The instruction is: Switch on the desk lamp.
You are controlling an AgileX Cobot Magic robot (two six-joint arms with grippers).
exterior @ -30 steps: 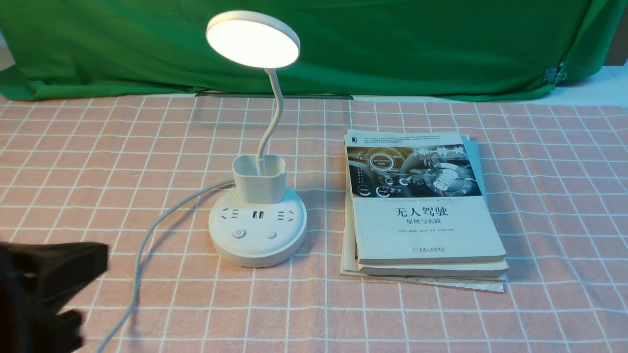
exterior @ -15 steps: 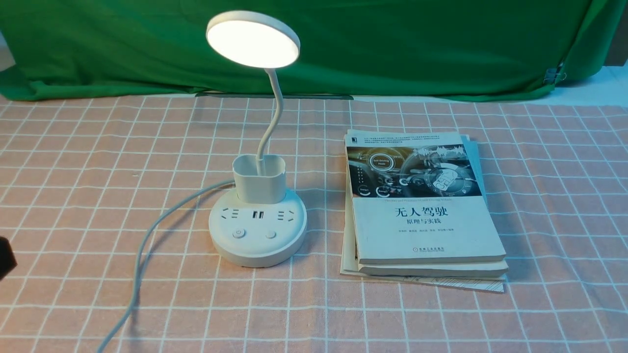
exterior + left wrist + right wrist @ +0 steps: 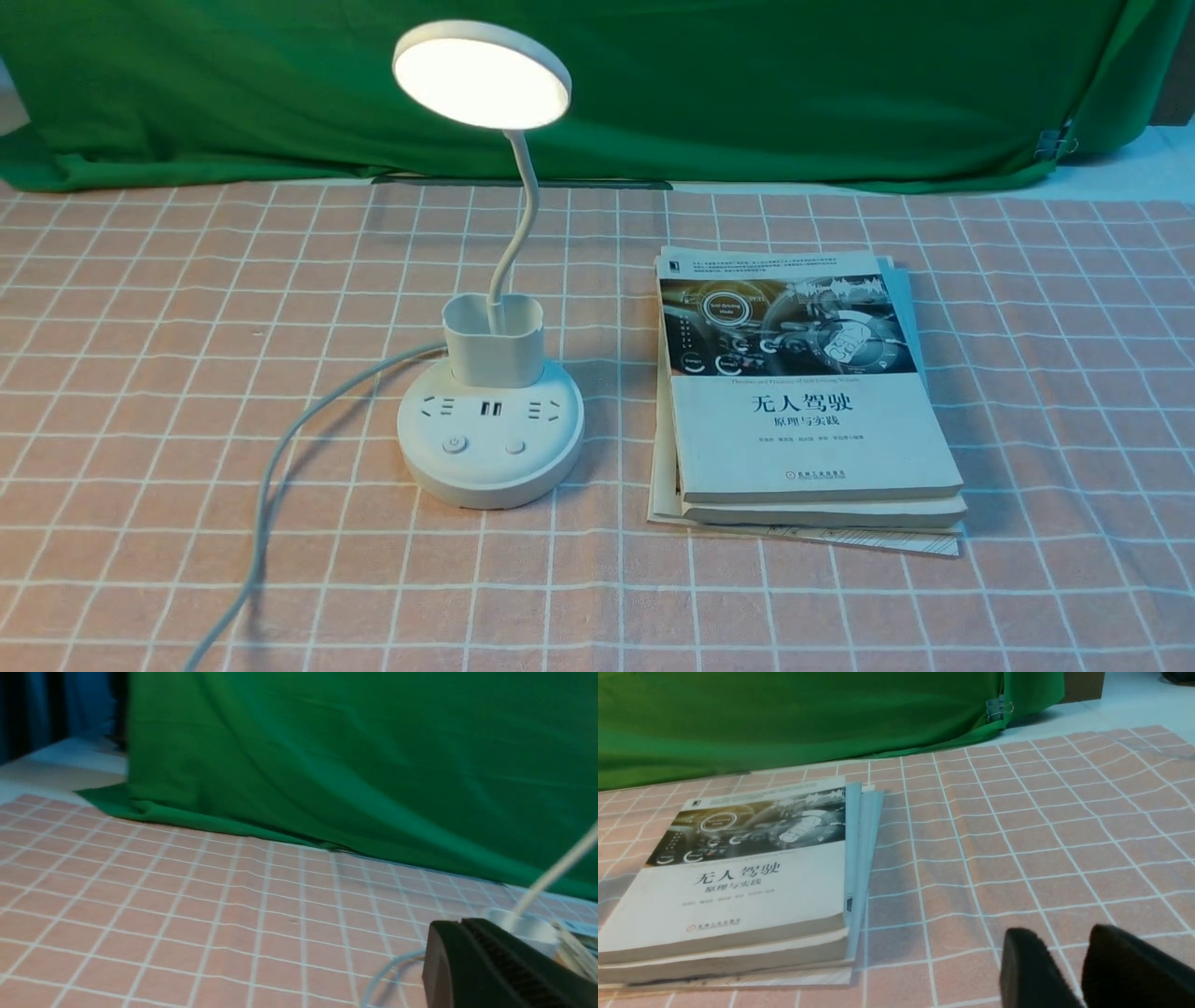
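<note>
On table (image 3: 140, 308), left of centre, lamp (image 3: 492, 411) stands upright w/ head lit, cord (image 3: 280, 457) trailing toward near left edge. Books (image 3: 803, 401) stacked just right of it, apart. Left tool (image 3: 495, 970): shut on nothing. Right tool (image 3: 1083, 970) fingers slightly apart, holding nothing

Pink white-checked cloth surface (image 3: 140, 327) lay open left of the white plastic desk lamp (image 3: 491, 411), crossed only by its thin white cord (image 3: 280, 457) trailing toward the near edge. A stack of pale paperback books (image 3: 803, 401) blocked the lamp's right side. Green fabric backdrop (image 3: 747, 84) closed the far edge.
</note>
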